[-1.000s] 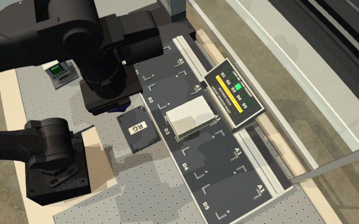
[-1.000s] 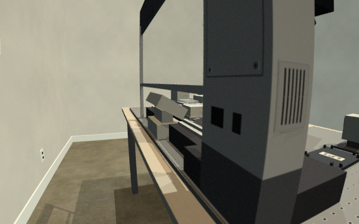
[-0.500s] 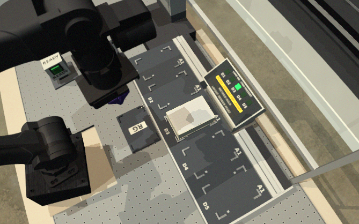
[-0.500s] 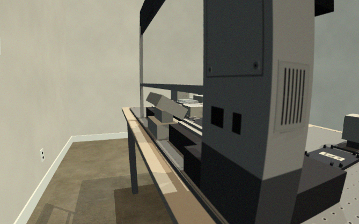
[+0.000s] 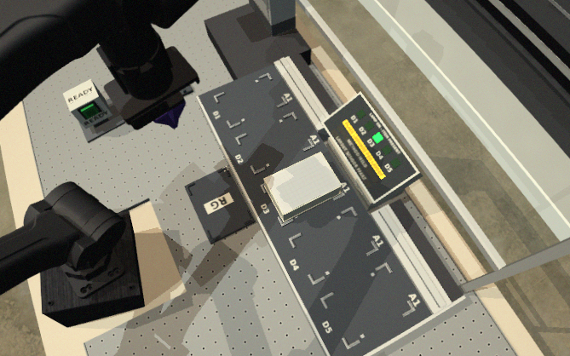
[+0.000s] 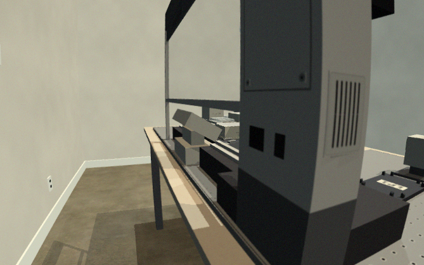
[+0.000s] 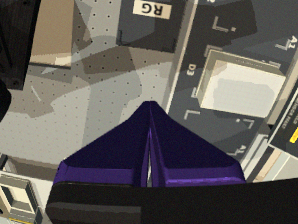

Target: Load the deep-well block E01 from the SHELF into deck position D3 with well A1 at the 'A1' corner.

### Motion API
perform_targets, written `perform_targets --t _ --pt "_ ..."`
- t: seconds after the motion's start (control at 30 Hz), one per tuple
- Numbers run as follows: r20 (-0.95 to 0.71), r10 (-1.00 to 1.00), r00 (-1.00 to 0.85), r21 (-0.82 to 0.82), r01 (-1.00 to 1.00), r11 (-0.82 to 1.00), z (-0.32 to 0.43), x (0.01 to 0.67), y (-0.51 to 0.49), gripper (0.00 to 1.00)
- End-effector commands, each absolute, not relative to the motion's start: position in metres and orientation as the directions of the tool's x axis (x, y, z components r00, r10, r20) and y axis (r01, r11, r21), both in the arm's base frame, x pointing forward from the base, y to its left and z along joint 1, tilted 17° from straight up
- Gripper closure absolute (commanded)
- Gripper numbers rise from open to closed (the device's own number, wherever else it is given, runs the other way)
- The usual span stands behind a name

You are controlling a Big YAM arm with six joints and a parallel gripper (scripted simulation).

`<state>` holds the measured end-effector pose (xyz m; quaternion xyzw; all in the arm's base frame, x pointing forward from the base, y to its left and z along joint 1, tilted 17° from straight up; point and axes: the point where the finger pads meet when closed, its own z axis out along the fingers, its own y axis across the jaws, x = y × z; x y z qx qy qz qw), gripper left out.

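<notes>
1. Top view: the white, sealed rectangular deep-well block (image 5: 303,184) lay flat on the long dark grey deck plate (image 5: 353,283), inside the white corner brackets of the position marked D3. The positions marked D1, D2, D4 and D5 held no labware.
2. Top view: the black robot arm (image 5: 21,48) reached over the perforated grey table top (image 5: 154,154), and the purple-fingered parallel gripper (image 5: 170,119) hung just beside the small white key box with a green button marked READY (image 5: 84,106). Only the purple tips showed below the black wrist body.
3. Top view: the dark square regrip nest labelled RG (image 5: 218,203) lay just beside the deck plate, near D3. On the tilted dark status panel (image 5: 373,147), the square lamp beside D3 shone green next to a yellow bar.
4. Exterior view: a tall grey and black instrument cabinet (image 6: 305,131) filled the foreground and hid most of the deck. The back of the tilted panel showed beyond it. The arm and gripper were hidden.
5. Wrist view: the two purple fingers met along a thin seam, fully closed with nothing between them. The white block sat in the D3 brackets at upper right, and the RG nest lay at top centre, well apart from the fingertips
</notes>
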<state>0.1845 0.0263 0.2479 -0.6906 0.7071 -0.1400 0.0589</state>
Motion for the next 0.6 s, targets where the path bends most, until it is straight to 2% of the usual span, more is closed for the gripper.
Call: perform_targets --t 0.0,0.2,0.27,0.57 --pt "0.043 -0.991 -0.125 -0.347 -0.932 0.103 0.275 0.2 0.047 1.0" --pt "0.072 -0.99 -0.122 -0.298 -0.95 0.095 0.254 0.194 0.063 1.0" --pt "0.034 -0.992 -0.124 -0.341 -0.934 0.105 0.272 0.205 0.079 1.0" --pt "0.026 -0.992 -0.123 -0.334 -0.936 0.108 0.269 0.214 0.127 1.0"
